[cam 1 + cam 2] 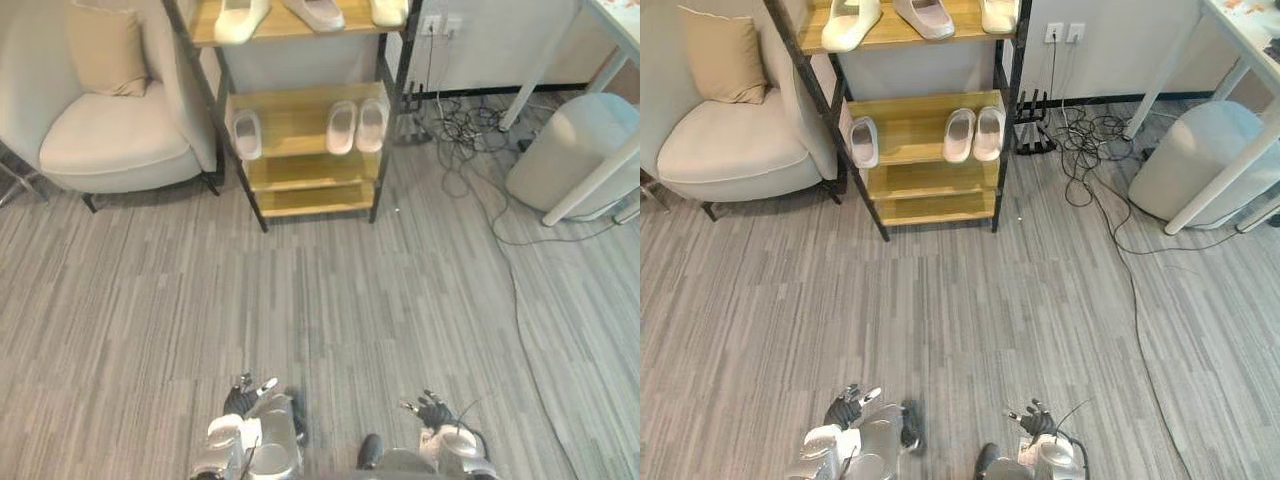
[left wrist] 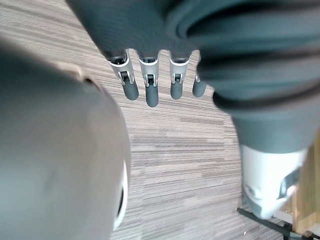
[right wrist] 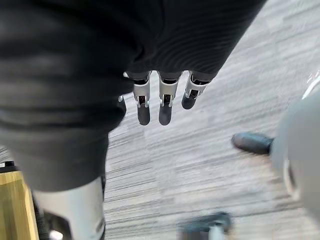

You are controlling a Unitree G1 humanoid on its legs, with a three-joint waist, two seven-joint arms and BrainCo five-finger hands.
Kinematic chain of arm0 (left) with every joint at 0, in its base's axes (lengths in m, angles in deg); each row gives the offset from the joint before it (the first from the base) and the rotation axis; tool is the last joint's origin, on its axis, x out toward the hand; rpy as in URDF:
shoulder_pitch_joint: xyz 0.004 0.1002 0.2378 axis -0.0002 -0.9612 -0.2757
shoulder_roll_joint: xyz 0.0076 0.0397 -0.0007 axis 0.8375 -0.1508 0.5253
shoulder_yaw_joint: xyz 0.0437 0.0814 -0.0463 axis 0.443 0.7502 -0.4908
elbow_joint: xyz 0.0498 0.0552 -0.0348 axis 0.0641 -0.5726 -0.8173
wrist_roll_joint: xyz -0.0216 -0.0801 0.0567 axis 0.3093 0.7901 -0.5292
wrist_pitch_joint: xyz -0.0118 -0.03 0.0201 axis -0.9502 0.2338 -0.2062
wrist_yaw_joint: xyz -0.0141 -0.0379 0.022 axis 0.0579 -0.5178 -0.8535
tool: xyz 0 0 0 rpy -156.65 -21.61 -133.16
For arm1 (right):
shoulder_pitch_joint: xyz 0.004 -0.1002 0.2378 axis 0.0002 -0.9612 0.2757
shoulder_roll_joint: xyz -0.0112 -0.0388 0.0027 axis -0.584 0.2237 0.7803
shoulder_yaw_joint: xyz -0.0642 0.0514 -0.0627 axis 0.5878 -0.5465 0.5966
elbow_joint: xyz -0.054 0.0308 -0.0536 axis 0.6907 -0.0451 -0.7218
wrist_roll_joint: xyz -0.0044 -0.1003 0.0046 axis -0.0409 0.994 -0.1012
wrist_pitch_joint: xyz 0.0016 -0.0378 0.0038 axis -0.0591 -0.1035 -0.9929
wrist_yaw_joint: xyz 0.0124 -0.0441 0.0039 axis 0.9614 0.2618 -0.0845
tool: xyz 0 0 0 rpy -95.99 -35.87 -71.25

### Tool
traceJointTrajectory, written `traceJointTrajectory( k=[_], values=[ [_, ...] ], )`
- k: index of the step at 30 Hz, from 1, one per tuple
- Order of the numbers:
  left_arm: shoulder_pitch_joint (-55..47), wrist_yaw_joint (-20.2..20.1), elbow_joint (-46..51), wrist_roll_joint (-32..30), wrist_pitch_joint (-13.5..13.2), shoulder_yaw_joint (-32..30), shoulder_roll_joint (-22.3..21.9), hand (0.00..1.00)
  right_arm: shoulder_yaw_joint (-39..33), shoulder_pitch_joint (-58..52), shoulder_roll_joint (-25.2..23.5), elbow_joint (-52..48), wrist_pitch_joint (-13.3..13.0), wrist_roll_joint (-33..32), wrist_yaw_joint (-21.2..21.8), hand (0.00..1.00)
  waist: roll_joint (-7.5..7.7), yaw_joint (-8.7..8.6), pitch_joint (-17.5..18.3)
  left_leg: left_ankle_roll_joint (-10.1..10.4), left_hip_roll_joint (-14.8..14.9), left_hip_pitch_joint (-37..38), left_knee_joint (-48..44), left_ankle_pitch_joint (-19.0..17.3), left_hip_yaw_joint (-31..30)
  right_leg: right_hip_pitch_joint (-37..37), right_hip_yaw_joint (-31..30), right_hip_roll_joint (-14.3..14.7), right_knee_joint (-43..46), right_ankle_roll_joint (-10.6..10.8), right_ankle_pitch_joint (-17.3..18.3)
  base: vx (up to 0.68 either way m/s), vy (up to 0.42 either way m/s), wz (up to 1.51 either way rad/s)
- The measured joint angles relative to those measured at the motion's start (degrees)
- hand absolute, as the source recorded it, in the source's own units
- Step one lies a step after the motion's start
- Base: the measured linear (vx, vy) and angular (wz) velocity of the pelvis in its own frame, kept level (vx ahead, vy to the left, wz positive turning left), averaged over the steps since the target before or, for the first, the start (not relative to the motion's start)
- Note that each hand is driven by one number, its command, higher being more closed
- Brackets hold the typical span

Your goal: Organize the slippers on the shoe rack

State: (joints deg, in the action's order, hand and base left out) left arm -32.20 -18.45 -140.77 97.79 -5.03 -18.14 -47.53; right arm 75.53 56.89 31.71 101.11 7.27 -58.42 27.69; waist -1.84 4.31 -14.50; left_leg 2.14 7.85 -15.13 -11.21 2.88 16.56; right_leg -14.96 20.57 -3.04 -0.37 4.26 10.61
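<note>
Slippers (image 1: pixel 240 18) already sit on the shoe rack (image 1: pixel 300 172), a lone one (image 1: pixel 246 133) apart from a pair (image 1: pixel 343 127), so tidying seems unfinished; left hand (image 1: pixel 242 400) and right hand (image 1: pixel 432 410), well short of it, show straight, empty fingers (image 2: pixel 150 92).

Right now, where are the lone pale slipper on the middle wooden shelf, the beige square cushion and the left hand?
Lone pale slipper (image 1: pixel 246 133): left eye view, its middle.
Beige square cushion (image 1: pixel 108 50): left eye view, its centre.
Left hand (image 1: pixel 241 401): left eye view, its dark back.
</note>
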Motion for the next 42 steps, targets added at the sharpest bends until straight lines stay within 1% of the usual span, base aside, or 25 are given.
traceJointTrajectory(
  k=[1,2,4,6,7,9,10,12,13,14,15,16,17,18,19,21,23,24,26,28,31,32,33,37,42],
  values=[
    [0.22,-0.08,0.04,-0.04,0.01,0.05,1.21,0.0,0.2,-0.04,-1.44,-0.02,-0.01,0.02,0.08,0.0,2.62,0.04,0.48,-1.77,-1.88,-0.12,-1.27,-1.47,0.43,-0.5,-0.12,-1.71,0.19,0.34,1.15,0.46,0.148,-0.03],
    [0.36,-0.11,0.03,0.0,0.02,-0.02,2.15,0.0,0.22,-0.74,-2.46,-0.01,-0.04,0.03,0.11,0.0,4.87,-0.25,1.3,-2.29,-3.0,-0.9,-3.5,-4.25,0.64,-0.03,-0.09,-3.38,2.23,0.5,1.93,0.44,0.126,0.03],
    [0.59,-0.08,-0.15,0.01,0.22,-0.02,2.31,0.0,0.01,-0.74,-2.48,0.01,-0.05,0.04,0.12,0.0,5.3,0.47,1.46,-2.78,-2.58,0.24,-6.89,-8.44,1.53,4.8,-1.52,-6.14,16.47,1.28,2.77,0.47,0.187,-0.18],
    [0.58,-0.06,-0.8,-0.06,0.59,0.41,2.93,0.0,0.02,-1.02,-2.47,-0.1,-0.05,0.08,0.35,0.0,5.8,0.32,1.48,-3.41,-3.5,4.62,-7.15,-11.4,1.79,12.45,-3.41,-10.79,38.6,5.13,1.5,0.37,0.191,-0.07],
    [0.46,0.0,-1.4,-0.11,0.73,1.02,3.14,0.0,0.01,-0.9,-2.21,-0.15,-0.02,0.08,0.48,0.0,5.82,-0.26,1.49,-3.74,-4.06,7.04,-6.97,-12.71,1.75,14.78,-2.3,-12.51,46.49,5.1,1.5,0.52,0.182,0.25],
    [-0.51,0.12,-1.27,-0.12,1.23,1.38,3.28,0.0,0.04,-0.76,-1.92,-0.16,-0.02,0.11,0.85,0.0,5.67,-0.82,1.4,-3.92,-5.27,13.1,-4.41,-14.26,1.28,18.06,2.3,-15.21,53.83,1.82,3.63,0.54,0.117,0.25],
    [-0.62,0.14,-1.27,-0.12,1.5,1.59,3.3,0.0,0.05,-0.74,-1.86,-0.16,-0.03,0.12,0.92,0.0,5.52,-0.96,1.48,-3.91,-5.4,15.33,-2.62,-14.27,1.04,19.23,4.26,-15.08,52.5,0.71,4.75,0.43,0.039,0.21],
    [-0.5,0.14,-1.25,-0.09,1.54,2.71,2.87,0.0,-0.02,-0.17,-1.35,-0.46,-0.2,0.1,1.1,0.0,4.45,-1.34,1.36,-3.72,-4.74,18.48,0.45,-14.13,-0.04,23.11,6.75,-12.42,41.66,-0.19,6.17,0.43,-0.037,0.26],
    [0.17,0.13,-1.25,-0.11,1.57,3.07,2.2,0.0,-0.04,0.44,-0.83,-0.65,-0.22,0.05,1.16,0.0,3.51,-1.48,0.98,-3.69,-3.65,19.6,1.49,-14.12,-0.43,25.66,6.56,-10.02,32.09,-0.61,5.29,0.35,-0.093,0.21],
    [0.28,0.14,-1.25,-0.11,1.57,3.07,1.87,0.0,-0.05,0.65,-0.56,-0.77,-0.26,0.05,1.17,0.0,3.09,-1.58,0.74,-3.69,-3.18,19.99,1.87,-14.12,-0.84,26.57,6.29,-9.2,28.23,-0.81,4.24,0.34,-0.126,0.27],
    [0.3,0.14,-1.34,-0.16,1.57,3.15,1.18,0.0,-0.1,1.14,0.17,-0.97,-0.31,-0.01,1.14,0.0,2.3,-2.01,0.23,-2.75,-2.08,21.56,3.35,-14.01,-1.65,27.83,4.4,-6.94,17.27,-0.53,-1.34,0.29,-0.121,0.34],
    [0.12,0.13,-1.34,-0.18,1.53,3.15,1.21,0.0,-0.13,1.16,0.24,-0.97,-0.3,-0.01,1.13,0.0,2.38,-2.21,0.26,-2.02,-2.04,22.01,3.7,-14.05,-1.91,27.85,2.92,-6.28,12.28,-0.13,-4.48,0.38,-0.177,0.48],
    [0.08,0.07,-1.4,-0.3,1.53,3.15,1.39,0.0,-0.6,0.94,0.3,-0.81,-0.2,-0.03,1.15,0.0,2.85,-2.25,0.25,0.17,-2.26,23.59,4.39,-14.62,-2.19,28.01,0.75,-6.19,7.89,0.41,-8.94,0.41,-0.23,0.55],
    [-0.29,0.0,-1.71,-0.33,1.52,2.99,1.67,0.0,-1.24,0.16,0.24,-0.49,-0.15,-0.03,1.14,0.0,3.66,-2.24,0.68,2.69,-2.33,25.4,4.42,-16.41,-3.2,27.61,-1.68,-6.26,7.65,-0.82,-13.26,0.6,-0.382,0.69],
    [-0.26,0.14,-2.97,-0.34,1.55,2.5,1.04,0.0,-1.35,-0.18,1.14,-0.4,-0.04,-0.01,1.22,0.0,1.99,-2.57,1.26,4.16,-0.27,27.37,4.33,-17.55,-5.08,27.09,-1.66,-4.88,11.52,-2.92,-15.11,0.44,-0.299,0.57],
    [-0.72,-0.03,-3.55,-0.83,1.4,2.51,0.18,0.0,-1.84,-0.33,1.83,-0.27,-0.1,-0.01,1.23,0.0,0.12,-2.58,2.23,4.29,2.11,26.24,1.54,-17.65,-6.17,27.03,0.0,-3.7,13.07,-3.95,-11.24,0.39,-0.279,0.4],
    [-0.34,-0.09,-3.64,-1.33,1.46,2.41,-0.47,0.0,-2.24,-0.32,2.26,-0.03,-0.05,-0.07,1.22,0.0,-1.26,-2.72,2.18,4.71,6.03,19.91,-12.06,-17.65,-7.16,24.35,2.37,-1.44,11.68,-4.67,-9.3,0.46,-0.351,0.44],
    [-0.38,-0.1,-3.52,-1.31,1.48,2.38,-0.53,0.0,-2.16,-0.56,2.49,0.25,-0.03,-0.07,1.2,0.0,-1.84,-2.67,2.05,6.42,8.68,16.25,-21.26,-16.61,-7.9,21.68,3.11,-0.1,10.5,-5.31,-8.45,0.37,-0.273,0.32],
    [-0.29,-0.14,-3.35,-1.25,1.37,2.28,-0.46,0.0,-2.16,-1.58,2.65,0.41,-0.02,-0.71,1.1,0.0,-1.83,-2.23,1.69,7.74,11.56,12.06,-34.16,-17.69,-6.69,15.77,3.95,1.8,8.31,-6.39,-7.03,0.37,-0.18,0.16],
    [-0.25,-0.16,-3.15,-1.23,1.3,2.36,-0.27,0.0,-2.17,-1.64,2.52,0.4,-0.04,-1.19,1.09,0.0,-1.71,-2.08,1.8,7.32,11.26,10.16,-34.6,-19.08,-3.32,12.73,4.0,1.73,6.96,-6.43,-6.52,0.29,-0.051,-0.09],
    [0.39,-0.15,-2.34,-1.23,1.35,2.42,0.0,0.0,-2.24,-0.75,1.95,0.36,-0.03,-1.19,0.9,0.0,-1.13,-2.07,1.45,5.84,7.65,6.15,-20.35,-19.49,-1.56,11.34,3.16,0.15,5.54,-5.75,-6.88,0.27,0.072,-0.16],
    [0.5,-0.11,-2.36,-1.24,1.39,2.49,0.04,0.0,-2.27,-0.86,1.74,0.31,-0.06,-1.19,0.76,0.0,-0.98,-2.09,1.36,4.7,5.66,6.43,-11.38,-16.47,-2.17,10.88,3.03,-0.79,5.27,-5.01,-7.1,0.25,0.155,-0.14],
    [0.47,-0.1,-2.4,-1.25,1.37,2.52,-0.24,0.0,-2.28,-0.99,1.77,0.27,-0.04,-1.18,0.69,0.0,-1.17,-2.07,1.44,3.55,4.31,7.26,-5.62,-8.42,-3.06,10.14,2.56,-0.98,4.88,-3.28,-6.79,0.25,0.161,-0.17],
    [0.58,-0.12,-2.91,-1.29,1.51,4.76,2.44,0.0,-2.24,-1.38,-1.14,-0.27,-0.1,-1.11,0.68,0.0,3.24,-2.33,1.96,2.96,-0.79,12.68,-0.58,-8.15,-1.5,6.71,2.38,-4.9,2.95,-0.5,-6.88,0.26,0.136,0.05],
    [-0.13,-0.25,-3.95,-1.38,1.59,5.7,2.95,0.0,-2.22,-1.98,-2.16,-0.38,-0.21,-1.07,0.87,0.0,4.16,-2.37,3.13,1.96,-2.84,19.15,6.2,-7.23,-0.92,3.93,2.33,-6.09,3.19,-0.05,-6.73,0.11,0.048,0.01]
  ],
)
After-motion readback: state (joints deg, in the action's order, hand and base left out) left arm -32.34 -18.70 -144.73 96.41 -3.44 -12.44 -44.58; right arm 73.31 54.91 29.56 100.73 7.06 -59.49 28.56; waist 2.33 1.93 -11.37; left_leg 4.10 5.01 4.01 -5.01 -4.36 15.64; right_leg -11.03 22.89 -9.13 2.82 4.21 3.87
